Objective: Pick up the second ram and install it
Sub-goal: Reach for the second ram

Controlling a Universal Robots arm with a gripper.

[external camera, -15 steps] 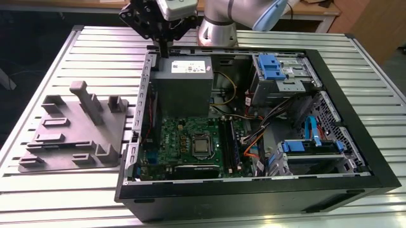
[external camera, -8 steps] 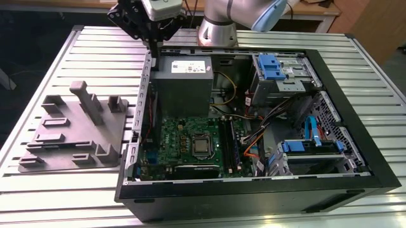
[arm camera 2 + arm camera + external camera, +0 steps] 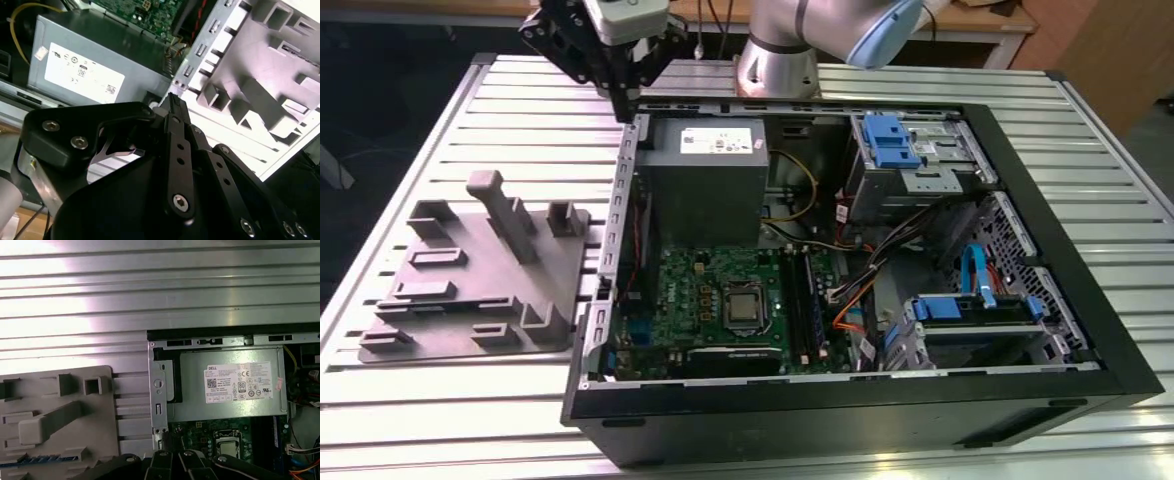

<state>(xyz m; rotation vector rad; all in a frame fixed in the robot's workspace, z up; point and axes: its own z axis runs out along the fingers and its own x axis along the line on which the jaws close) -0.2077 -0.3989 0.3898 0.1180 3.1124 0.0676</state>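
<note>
— where is the slim, flat, blue-green second ram stick (image 3: pixel 42 459) sitting?
— you are looking at it in the first wrist view. it is showing as a thin bluish strip set in a slot of the grey moulded plastic tray (image 3: pixel 35 385). the tray is resting on the ribbed metal table (image 3: pixel 454 130), just beside the open black computer case (image 3: pixel 1067 250). i am judging by colour and shape, as little of it is showing.
— and what is the black two-fingered gripper (image 3: pixel 628 108) doing?
— it is hanging over the case's rear corner by the silver power supply box (image 3: pixel 707 170), apart from the tray. in the second wrist view its fingers (image 3: pixel 176 135) are looking pressed together with nothing between them.
— how is the stick going to handle?
— i am expecting it to be light, stiff and thin, but fragile, its chips and contacts not tolerating pressure. i am judging the short ends or the long upper edge to be the safest hold for you, squeezing gently and keeping it square.
</note>
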